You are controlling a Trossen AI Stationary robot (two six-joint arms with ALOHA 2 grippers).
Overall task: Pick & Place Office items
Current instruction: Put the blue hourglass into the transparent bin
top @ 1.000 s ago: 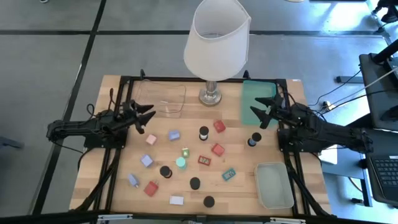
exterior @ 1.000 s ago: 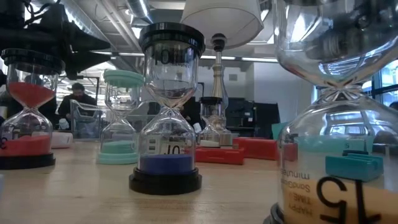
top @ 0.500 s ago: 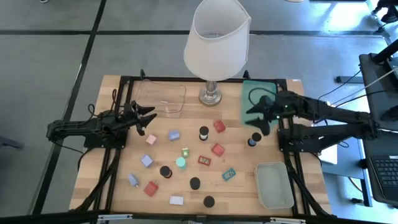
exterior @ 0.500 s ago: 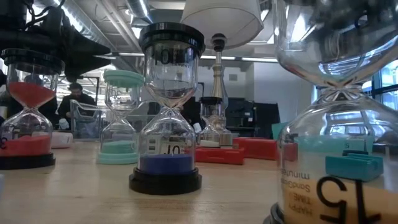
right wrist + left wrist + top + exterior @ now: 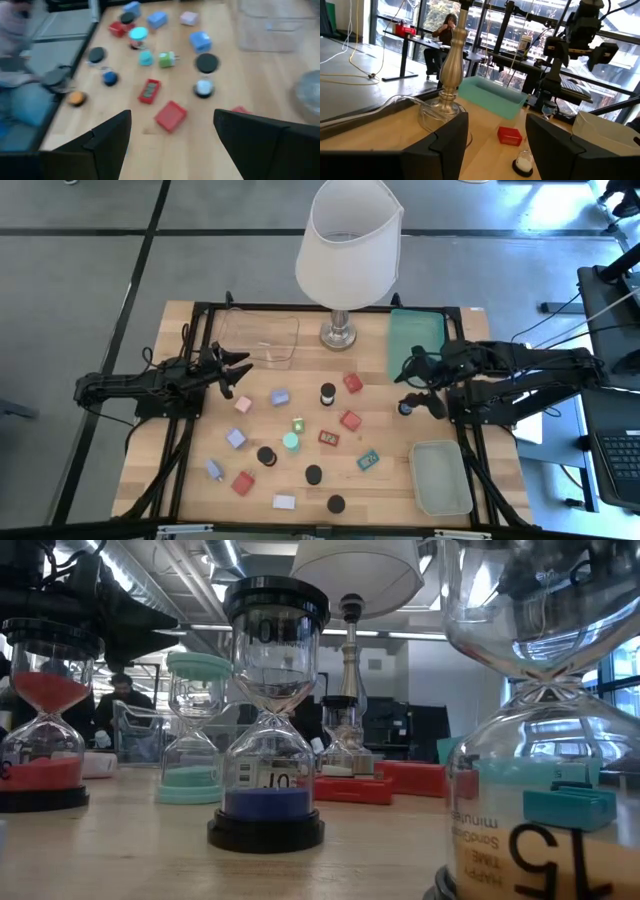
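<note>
1. Dark fingers of your right gripper [image 5: 415, 385] stand apart with nothing between them, hovering over the wooden table [image 5: 180, 470] near its right edge, just beside a black-capped sand timer [image 5: 405, 407].
2. Your left gripper [image 5: 232, 370] waits on the left of the table near the clear tray [image 5: 262, 340], its fingers partly parted and holding nothing.
3. The office items lie scattered across the middle of the table: black round caps [image 5: 313, 474], red blocks [image 5: 349, 420], lavender blocks [image 5: 236, 439], a pink piece [image 5: 243, 404], a teal tag [image 5: 368, 461].
4. Behind them stands the white-shaded lamp [image 5: 349, 242], with the green tray [image 5: 413, 340] just beside its base.
5. A second, paler tray [image 5: 440, 477] sits at the table's right front corner.
</note>
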